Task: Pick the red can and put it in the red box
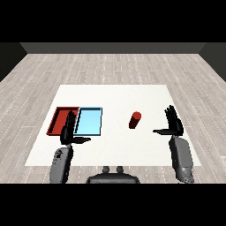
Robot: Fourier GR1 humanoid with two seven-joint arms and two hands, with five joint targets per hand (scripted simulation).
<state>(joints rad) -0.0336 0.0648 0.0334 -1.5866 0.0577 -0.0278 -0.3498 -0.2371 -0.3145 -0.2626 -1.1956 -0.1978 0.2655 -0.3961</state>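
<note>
Red can upright on white counter, right of light blue tray, well apart from it. Red tray touching the blue tray's left side. Right robot hand right of the can, fingers spread, holding nothing. Left robot hand over both trays' near edges, fingers straight, thumb out.
</note>
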